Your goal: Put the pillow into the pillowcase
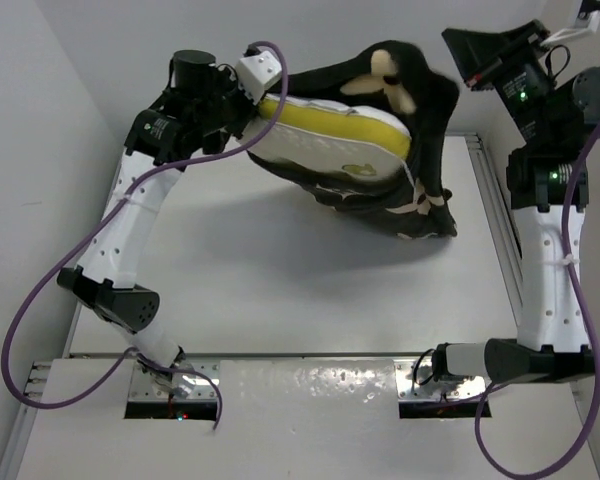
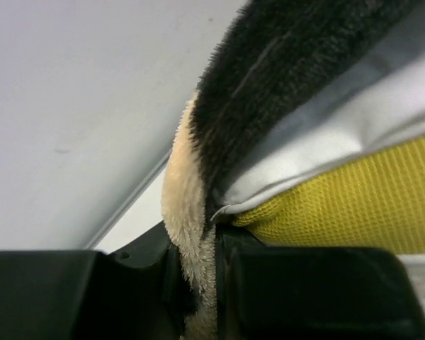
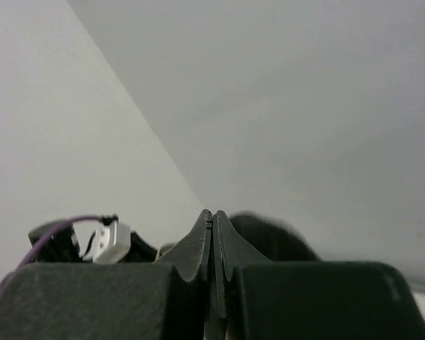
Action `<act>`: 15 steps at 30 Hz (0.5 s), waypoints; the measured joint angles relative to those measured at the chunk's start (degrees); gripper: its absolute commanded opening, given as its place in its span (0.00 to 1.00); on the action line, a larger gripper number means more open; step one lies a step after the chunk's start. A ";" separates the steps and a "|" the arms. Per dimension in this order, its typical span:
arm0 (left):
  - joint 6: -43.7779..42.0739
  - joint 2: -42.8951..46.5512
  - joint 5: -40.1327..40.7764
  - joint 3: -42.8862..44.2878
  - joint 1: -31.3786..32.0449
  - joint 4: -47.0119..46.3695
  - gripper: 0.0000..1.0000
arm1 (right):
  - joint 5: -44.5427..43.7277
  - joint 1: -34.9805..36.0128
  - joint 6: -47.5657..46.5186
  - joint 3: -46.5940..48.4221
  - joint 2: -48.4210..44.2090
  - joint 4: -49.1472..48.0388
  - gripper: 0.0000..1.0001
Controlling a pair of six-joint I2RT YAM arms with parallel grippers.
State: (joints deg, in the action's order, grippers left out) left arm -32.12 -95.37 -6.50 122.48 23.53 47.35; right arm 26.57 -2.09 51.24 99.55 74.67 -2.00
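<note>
A robotics lab cell: a white table (image 1: 280, 300) walled by blank white panels (image 1: 40, 100), purple cable (image 1: 24, 308) looping loose.

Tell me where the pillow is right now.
In the top view the pillow is at the far middle of the table, partly inside the pillowcase, its exposed end beside the left gripper, which pinches the pillowcase edge.

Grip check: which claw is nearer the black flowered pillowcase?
Left. The left claw clamps the edge of the black velvety flowered pillowcase; the right claw, shut empty, hovers off its right side.
</note>
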 measured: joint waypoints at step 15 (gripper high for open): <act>4.15 5.46 -13.18 -30.69 -4.90 -1.36 0.00 | -1.53 1.49 2.43 -2.38 -0.04 -3.67 0.16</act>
State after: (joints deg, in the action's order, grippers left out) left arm -27.97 -89.91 -19.68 91.79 18.63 46.00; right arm 25.04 -0.60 53.67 97.17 74.63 -5.67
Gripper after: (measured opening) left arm 0.063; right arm 0.049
